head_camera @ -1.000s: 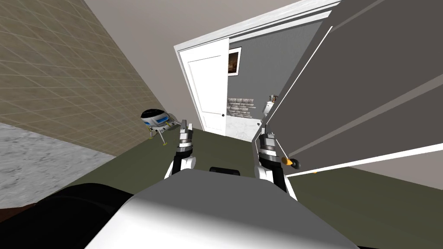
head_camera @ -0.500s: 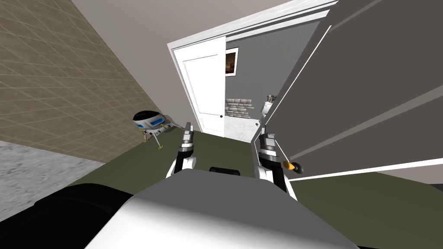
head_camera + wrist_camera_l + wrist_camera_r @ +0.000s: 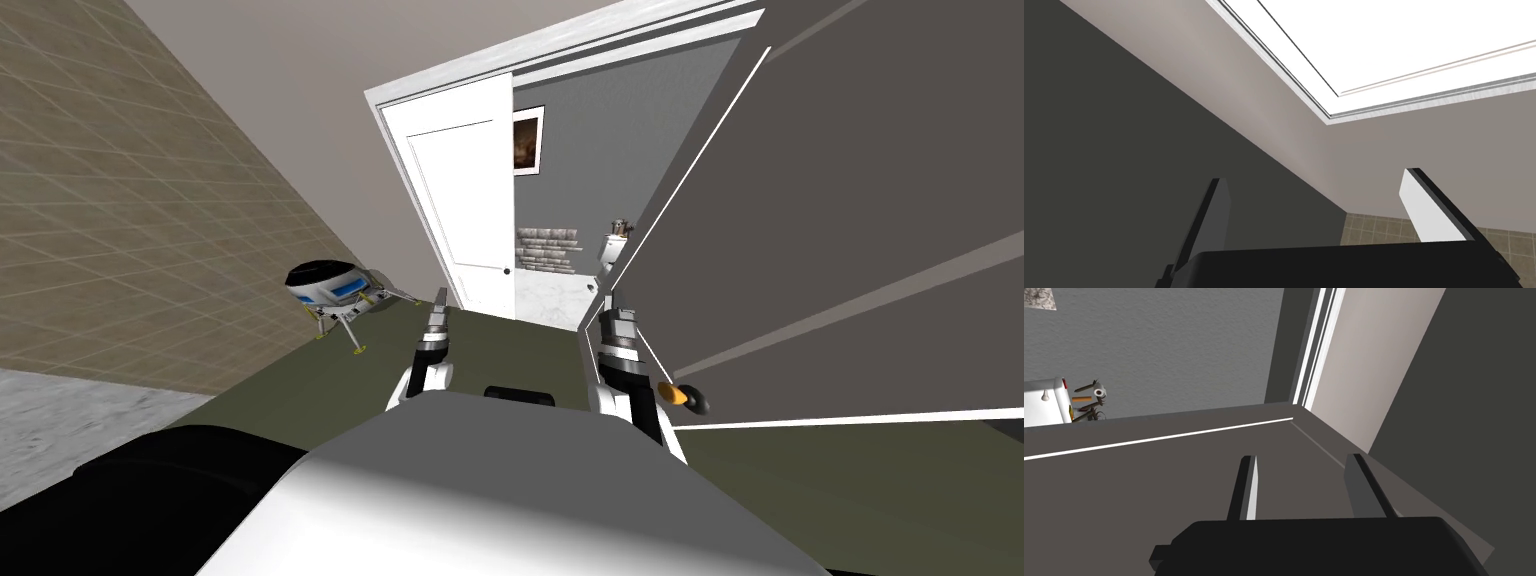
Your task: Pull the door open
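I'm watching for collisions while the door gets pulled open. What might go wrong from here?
The grey door stands close along the right arm, its knob beside the forearm; swinging further it may strike the arm. The right gripper is open, off the knob, so a pull might slip. The legged object on the floor could be hit if I turn left.

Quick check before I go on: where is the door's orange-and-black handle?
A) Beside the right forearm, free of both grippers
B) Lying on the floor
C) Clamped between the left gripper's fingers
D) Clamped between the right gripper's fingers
A: in the head view the handle on the dark grey door sits beside the right forearm, behind the right gripper, whose fingers hold nothing.
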